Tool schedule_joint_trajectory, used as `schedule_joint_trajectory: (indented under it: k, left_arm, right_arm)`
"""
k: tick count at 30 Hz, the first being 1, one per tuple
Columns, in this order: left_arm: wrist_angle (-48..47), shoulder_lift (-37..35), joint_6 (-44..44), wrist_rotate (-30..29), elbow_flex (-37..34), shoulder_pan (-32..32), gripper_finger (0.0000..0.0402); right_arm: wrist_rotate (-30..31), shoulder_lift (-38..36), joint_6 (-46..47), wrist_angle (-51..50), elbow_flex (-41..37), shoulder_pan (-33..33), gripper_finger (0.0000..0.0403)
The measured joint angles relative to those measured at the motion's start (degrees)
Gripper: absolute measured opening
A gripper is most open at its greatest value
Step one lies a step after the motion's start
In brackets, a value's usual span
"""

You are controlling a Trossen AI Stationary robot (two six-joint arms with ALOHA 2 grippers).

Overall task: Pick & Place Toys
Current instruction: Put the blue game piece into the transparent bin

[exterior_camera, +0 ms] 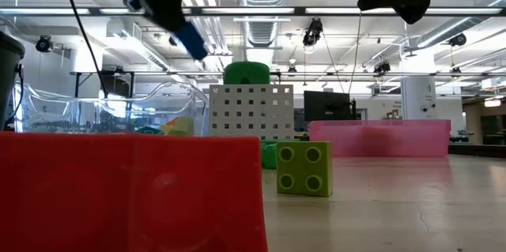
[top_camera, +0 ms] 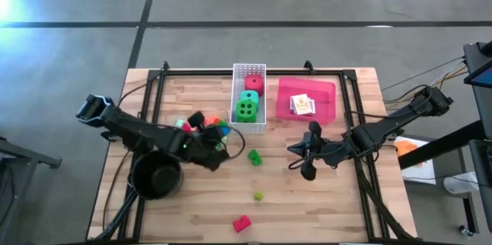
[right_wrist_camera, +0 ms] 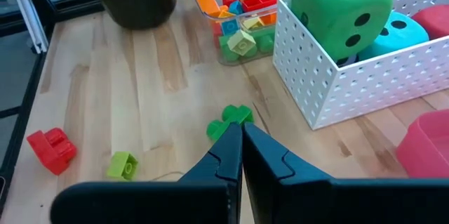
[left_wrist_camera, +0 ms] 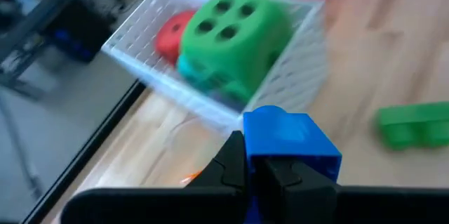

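My left gripper point(left_wrist_camera: 257, 169) is shut on a blue brick point(left_wrist_camera: 291, 136) and hangs above the table, near the white basket point(left_wrist_camera: 295, 83). That basket holds a green die point(left_wrist_camera: 235, 31), a teal die point(top_camera: 250, 96) and a red die point(top_camera: 253, 84). My right gripper point(right_wrist_camera: 242, 147) is shut on nothing, raised right of centre point(top_camera: 305, 155), with a green brick point(right_wrist_camera: 231, 119) just beyond its fingertips. A yellow-green brick point(top_camera: 258, 196) and a red brick point(top_camera: 241, 223) lie flat on the table near its front edge. My left gripper pinches the blue brick between its two fingers point(left_wrist_camera: 235, 164), at the brick's end nearest the wrist point(left_wrist_camera: 270, 155). The fingers slant down toward the basket. The brick is lifted clear of the table and juts out beyond the fingertips, tilted in the low view point(exterior_camera: 190, 40).
A clear tub point(right_wrist_camera: 235, 24) of mixed bricks stands left of the basket. A round black pot point(top_camera: 157, 176) sits at the front left under my left arm. The pink tray point(top_camera: 327, 107) right of the basket holds card packs point(top_camera: 303, 104). The red brick and the yellow-green brick lie at the table's front middle.
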Motion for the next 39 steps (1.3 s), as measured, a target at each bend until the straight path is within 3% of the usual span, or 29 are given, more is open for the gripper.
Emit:
schedule_joint_trajectory:
  k: [4, 11, 15, 31, 39]
  left_arm:
    - [0.1, -1.3, 0.1, 3.4, -3.6, 5.7, 0.0008]
    - [6.7, -1.4, 0.1, 23.3, -10.0, 18.5, 0.0008]
    - [9.9, -1.5, 0.1, 30.4, -12.6, 23.5, 0.0008]
    - [11.3, -1.4, 0.3, 36.1, -13.9, 24.0, 0.0008]
    - [11.3, -1.4, 0.3, 36.2, -13.9, 24.0, 0.0008]
  right_arm:
    - [0.0, 0.0, 0.0, 0.0, 0.0, 0.0, 0.0008]
    - [0.0, 0.0, 0.0, 0.0, 0.0, 0.0, 0.0008]
    - [0.0, 0.0, 0.0, 0.0, 0.0, 0.0, 0.0008]
    - [0.0, 0.0, 0.0, 0.0, 0.0, 0.0, 0.0008]
    - [0.0, 0.0, 0.0, 0.0, 0.0, 0.0, 0.0008]
